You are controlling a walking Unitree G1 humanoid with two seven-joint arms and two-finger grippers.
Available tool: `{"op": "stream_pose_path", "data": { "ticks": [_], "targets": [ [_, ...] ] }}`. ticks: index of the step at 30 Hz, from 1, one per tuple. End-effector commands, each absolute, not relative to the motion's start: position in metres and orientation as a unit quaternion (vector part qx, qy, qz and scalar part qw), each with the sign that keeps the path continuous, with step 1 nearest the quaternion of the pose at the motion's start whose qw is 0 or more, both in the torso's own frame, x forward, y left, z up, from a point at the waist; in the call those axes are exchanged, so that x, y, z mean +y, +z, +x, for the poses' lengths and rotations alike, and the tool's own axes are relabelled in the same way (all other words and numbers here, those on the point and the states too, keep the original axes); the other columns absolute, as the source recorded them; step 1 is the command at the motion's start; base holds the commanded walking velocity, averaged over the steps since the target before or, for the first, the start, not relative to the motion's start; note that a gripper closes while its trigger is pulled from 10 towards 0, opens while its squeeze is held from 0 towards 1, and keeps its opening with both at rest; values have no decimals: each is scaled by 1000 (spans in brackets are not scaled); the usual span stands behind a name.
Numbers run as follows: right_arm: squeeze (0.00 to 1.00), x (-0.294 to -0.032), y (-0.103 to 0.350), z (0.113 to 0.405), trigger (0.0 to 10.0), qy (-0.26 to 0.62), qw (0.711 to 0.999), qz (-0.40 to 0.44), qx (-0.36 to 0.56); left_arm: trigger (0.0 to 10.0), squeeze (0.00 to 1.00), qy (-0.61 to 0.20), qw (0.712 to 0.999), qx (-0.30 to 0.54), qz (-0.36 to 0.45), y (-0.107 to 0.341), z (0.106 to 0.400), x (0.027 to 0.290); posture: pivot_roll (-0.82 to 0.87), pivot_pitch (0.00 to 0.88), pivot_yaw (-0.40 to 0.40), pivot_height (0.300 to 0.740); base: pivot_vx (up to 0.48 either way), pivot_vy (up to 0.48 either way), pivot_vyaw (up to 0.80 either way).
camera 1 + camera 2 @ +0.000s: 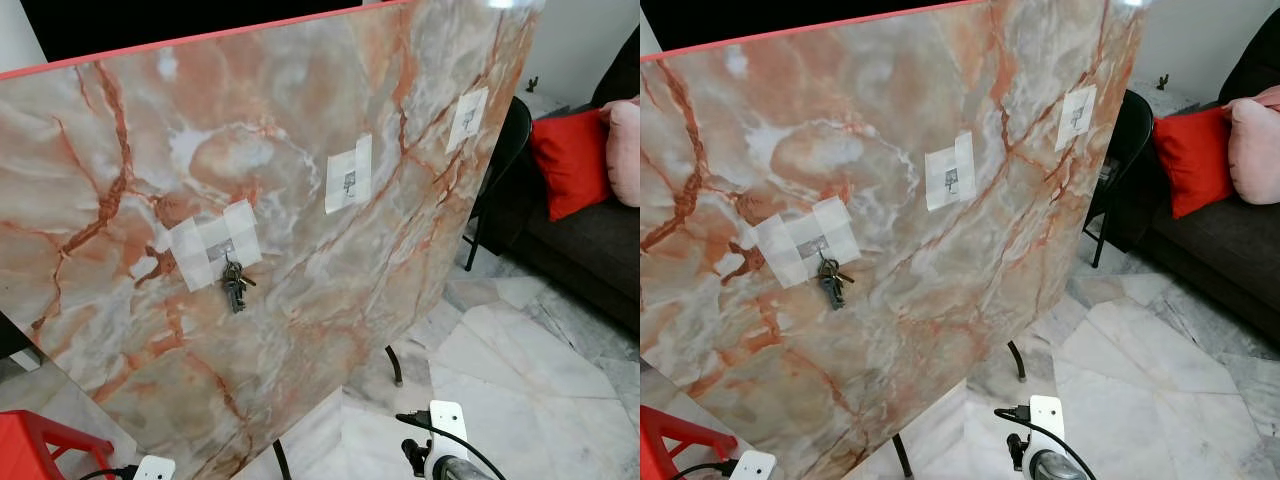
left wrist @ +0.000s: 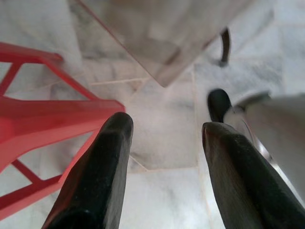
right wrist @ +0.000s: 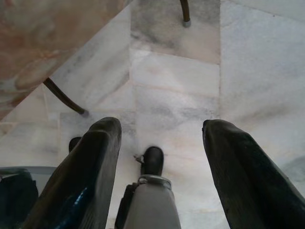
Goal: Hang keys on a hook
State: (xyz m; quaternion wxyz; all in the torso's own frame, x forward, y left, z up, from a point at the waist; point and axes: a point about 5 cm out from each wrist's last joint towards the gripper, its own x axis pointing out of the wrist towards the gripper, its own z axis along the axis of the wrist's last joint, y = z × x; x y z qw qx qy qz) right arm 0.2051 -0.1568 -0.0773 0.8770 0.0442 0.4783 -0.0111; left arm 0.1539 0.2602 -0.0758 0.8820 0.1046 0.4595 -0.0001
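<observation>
A bunch of dark keys (image 1: 234, 283) hangs from the leftmost of three small hooks (image 1: 228, 250) on a tilted marble-patterned board (image 1: 300, 120) with a red top edge. Each hook sits on a pale taped patch; the middle hook (image 1: 349, 181) and the far hook (image 1: 468, 118) carry nothing. No brand, label or writing can be read on the patches, the keys or the board.

Both arms hang low, well below the keys and apart from them. The left gripper (image 2: 164, 167) points down at the pale marble floor (image 2: 167, 143), its two black fingers (image 2: 102, 176) spread wide with nothing between them. A red stool (image 2: 43, 124) stands just beside it, and the board's lower corner lies ahead of it. The right gripper (image 3: 162, 176) also points at the floor, fingers parted and empty; beyond its tips are the board's dark legs (image 3: 64, 98) and a grey, black-tipped tube (image 3: 153, 160).

Off to the right gripper's side, well away, a dark sofa (image 1: 590, 240) holds a red cushion (image 1: 570, 160) and a pink cushion (image 1: 622, 150). A black chair (image 1: 505, 150) stands behind the board.
</observation>
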Motion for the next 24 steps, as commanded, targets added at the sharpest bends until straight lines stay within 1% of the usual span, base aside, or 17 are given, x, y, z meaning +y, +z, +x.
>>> {"op": "stream_pose_path", "data": {
  "ticks": [1, 9, 24],
  "targets": [
    [0, -159, -76, 208, 10000, -14, 881, 38, 472, 10000, 0, 22, 881, 464, 96, -76, 152, 264, 78, 0, -35, 740, 0, 0, 800],
    [0, -158, -76, 207, 10000, -12, 880, 39, 472, 10000, 0, 31, 876, 473, 88, -79, 147, 264, 74, 0, -33, 740, 0, 0, 800],
    [0, -159, -76, 207, 10000, -10, 880, 36, 474, 10000, 0, 21, 869, 487, 86, -88, 136, 251, 73, 0, -40, 740, 0, 0, 800]
  ]
}}
